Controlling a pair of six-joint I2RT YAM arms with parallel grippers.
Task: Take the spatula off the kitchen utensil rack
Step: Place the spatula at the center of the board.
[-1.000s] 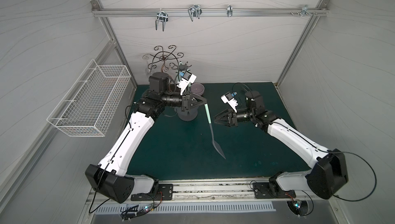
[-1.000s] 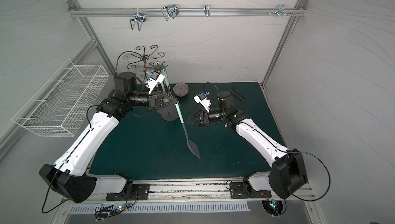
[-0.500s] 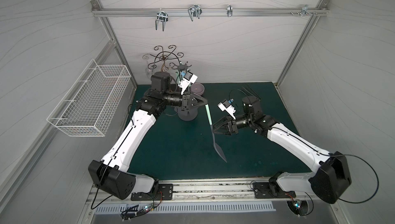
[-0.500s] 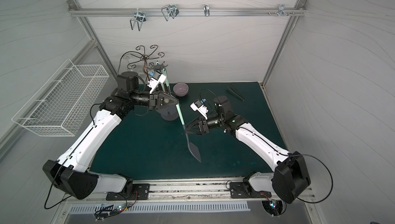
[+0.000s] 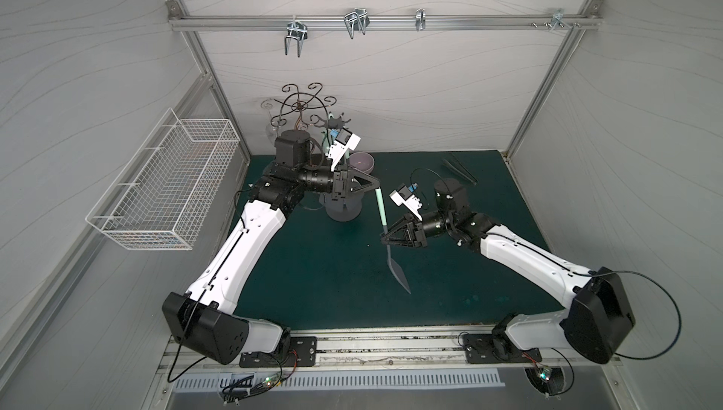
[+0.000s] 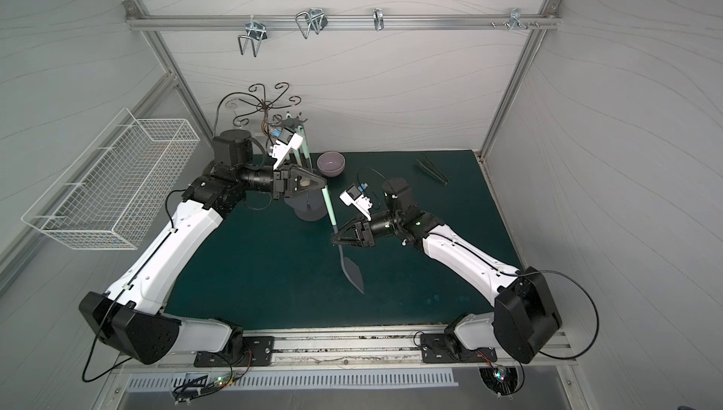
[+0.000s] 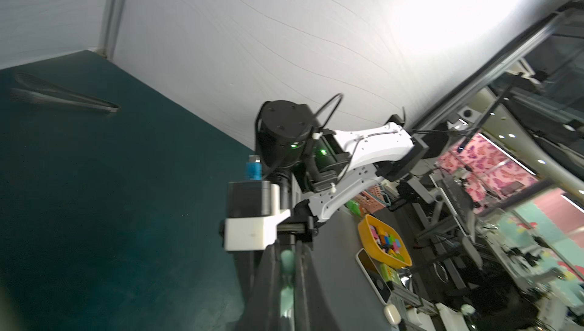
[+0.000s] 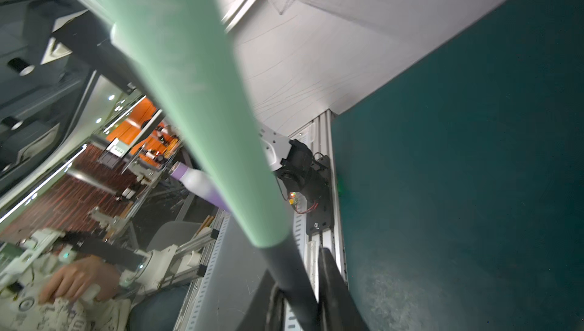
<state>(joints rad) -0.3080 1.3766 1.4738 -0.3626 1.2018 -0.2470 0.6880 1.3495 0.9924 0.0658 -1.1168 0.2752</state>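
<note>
One spatula (image 5: pixel 380 208), handle in left claw (image 5: pixel 376 186), neck in right claw (image 5: pixel 386 238).

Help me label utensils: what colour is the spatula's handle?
The spatula's handle is mint green, shown best in the right wrist view.

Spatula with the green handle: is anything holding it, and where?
Both hands hold the spatula: the left hand on its green handle, the right hand on the dark neck just below the handle.
</note>
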